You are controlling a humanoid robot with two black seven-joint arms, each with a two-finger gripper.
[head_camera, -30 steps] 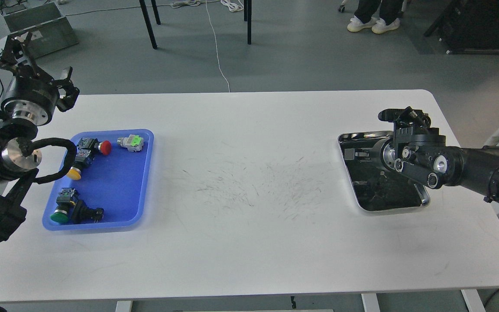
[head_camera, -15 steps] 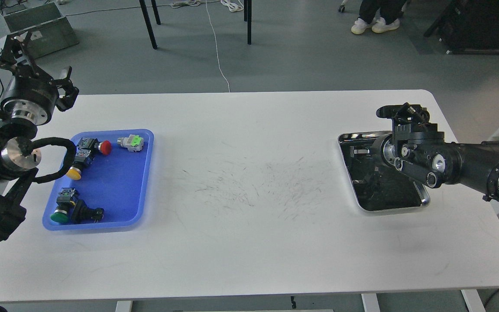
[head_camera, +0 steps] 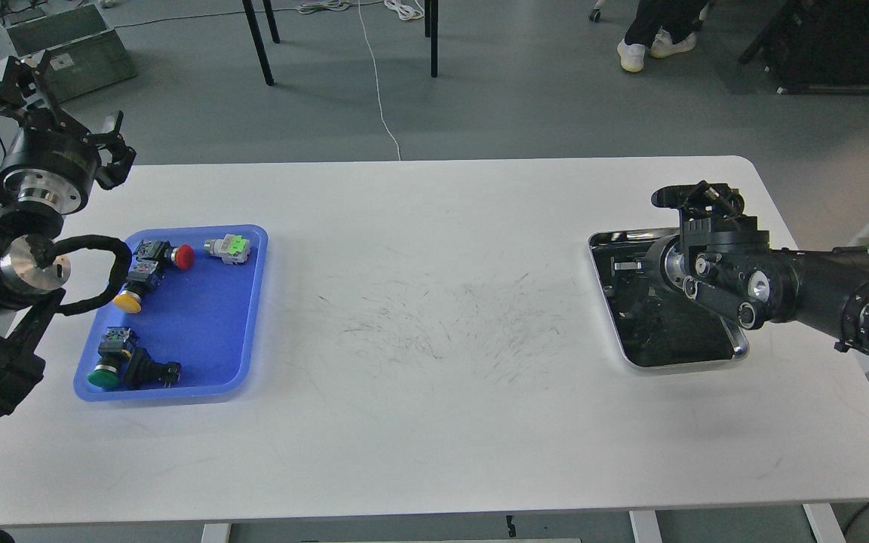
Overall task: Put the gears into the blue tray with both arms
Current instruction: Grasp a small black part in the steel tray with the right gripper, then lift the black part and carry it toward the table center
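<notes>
The blue tray (head_camera: pixel 208 339) lies at the table's left and holds push-button switches with red (head_camera: pixel 184 257), yellow (head_camera: pixel 127 302) and green (head_camera: pixel 103 376) caps. No gears can be made out; the dark inside of the steel tray (head_camera: pixel 736 353) at the right hides whatever lies there. My left gripper (head_camera: pixel 57 113) hangs high beyond the table's far-left corner, behind the blue tray, with its claw fingers spread and nothing between them. My right gripper (head_camera: pixel 653 253) reaches in from the right, low over the steel tray's far half, and is too dark and end-on to read its fingers.
A grey-and-green switch (head_camera: pixel 228 246) lies in the blue tray's far corner and a black part (head_camera: pixel 149 370) beside the green cap. The white table (head_camera: pixel 434 392) has scuff marks in its middle. On the floor behind stand chair legs, a cable, a grey box (head_camera: pixel 65 45) and a person's feet (head_camera: pixel 649 49).
My right gripper has barely moved over the steel tray. My left gripper has hardly moved. The feet in the background have moved.
</notes>
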